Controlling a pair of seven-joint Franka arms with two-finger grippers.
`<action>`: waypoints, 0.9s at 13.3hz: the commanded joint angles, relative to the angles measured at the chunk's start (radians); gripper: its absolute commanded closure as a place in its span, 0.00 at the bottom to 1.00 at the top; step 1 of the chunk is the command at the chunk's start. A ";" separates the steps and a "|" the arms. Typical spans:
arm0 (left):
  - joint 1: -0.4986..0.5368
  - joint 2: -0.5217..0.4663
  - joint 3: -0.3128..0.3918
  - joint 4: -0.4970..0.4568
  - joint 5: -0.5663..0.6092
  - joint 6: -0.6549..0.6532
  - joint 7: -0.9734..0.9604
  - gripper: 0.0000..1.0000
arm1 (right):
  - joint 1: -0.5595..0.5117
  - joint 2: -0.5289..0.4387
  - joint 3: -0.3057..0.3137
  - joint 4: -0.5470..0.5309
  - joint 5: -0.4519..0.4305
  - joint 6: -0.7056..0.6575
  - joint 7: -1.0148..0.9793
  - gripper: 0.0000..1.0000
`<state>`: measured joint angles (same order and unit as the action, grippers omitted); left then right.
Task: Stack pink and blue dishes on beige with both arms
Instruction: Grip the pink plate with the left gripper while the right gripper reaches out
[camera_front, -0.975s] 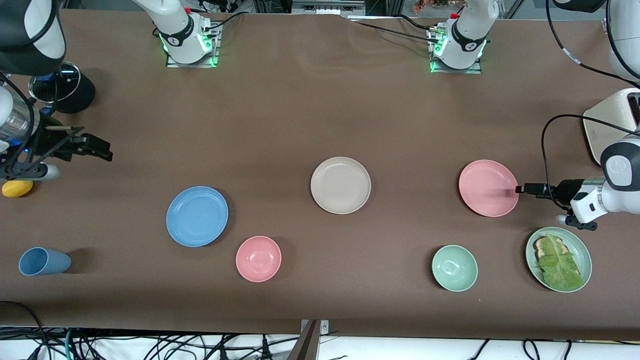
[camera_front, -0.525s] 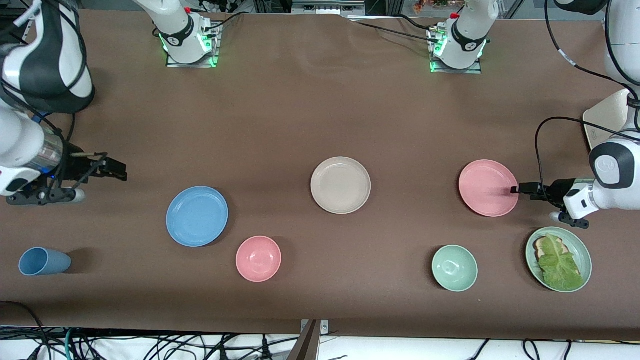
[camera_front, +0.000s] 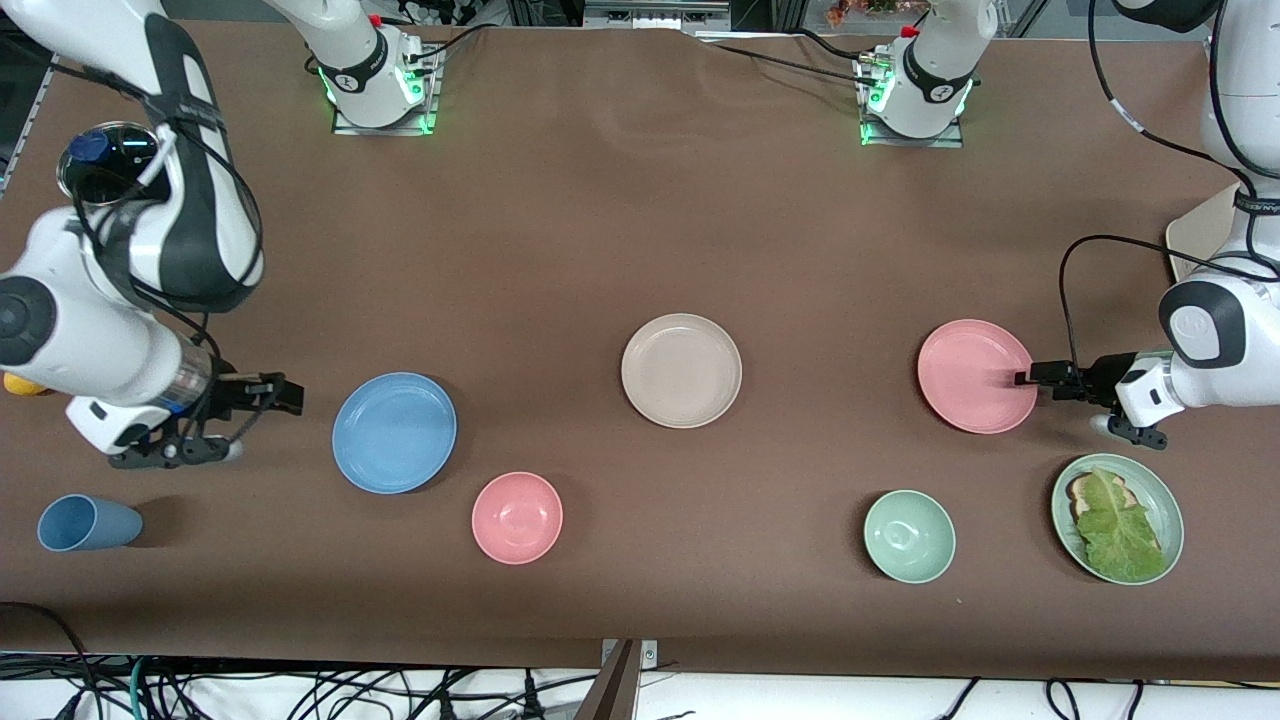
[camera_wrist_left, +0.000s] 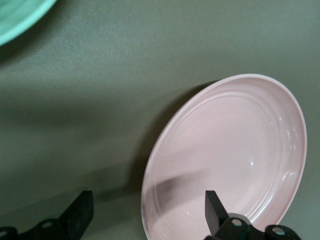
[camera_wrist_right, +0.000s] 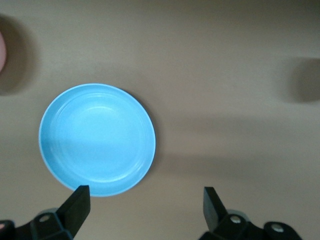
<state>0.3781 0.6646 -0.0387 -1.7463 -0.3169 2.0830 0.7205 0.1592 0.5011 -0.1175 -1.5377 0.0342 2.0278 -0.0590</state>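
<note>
**Left gripper at its plate, right still on its way**

We see the left gripper (camera_front: 1022, 378), fingers wide, straddling the pink plate's (camera_front: 975, 375) rim. The right gripper (camera_front: 290, 395), fingers wide, is still coming down toward the blue plate (camera_front: 394, 432). The beige plate (camera_front: 681, 370) lies between, mid-worktop.

Glossy pink plate (camera_front: 976, 375), blue plate (camera_front: 394, 432) and beige plate (camera_front: 681, 370) lie on a smooth brown tabletop (camera_front: 640, 220); glossy white arms (camera_front: 130, 260).

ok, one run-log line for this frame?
left tool: open, straddling pink plate rim | right tool: open, still descending toward blue plate, not touching | beige plate: bare, nothing stacked
</note>
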 joint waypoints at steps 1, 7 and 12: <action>0.004 -0.054 0.000 -0.087 -0.050 0.049 0.039 0.02 | -0.004 0.036 0.002 -0.048 0.009 0.110 -0.019 0.01; 0.004 -0.066 0.002 -0.114 -0.071 0.049 0.039 0.49 | -0.006 0.094 0.002 -0.130 0.016 0.270 -0.016 0.01; 0.004 -0.059 0.016 -0.110 -0.071 0.035 0.053 1.00 | -0.006 0.128 0.004 -0.205 0.018 0.409 -0.013 0.01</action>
<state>0.3808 0.6354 -0.0324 -1.8272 -0.3520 2.1187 0.7308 0.1581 0.6267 -0.1179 -1.7113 0.0344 2.3909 -0.0589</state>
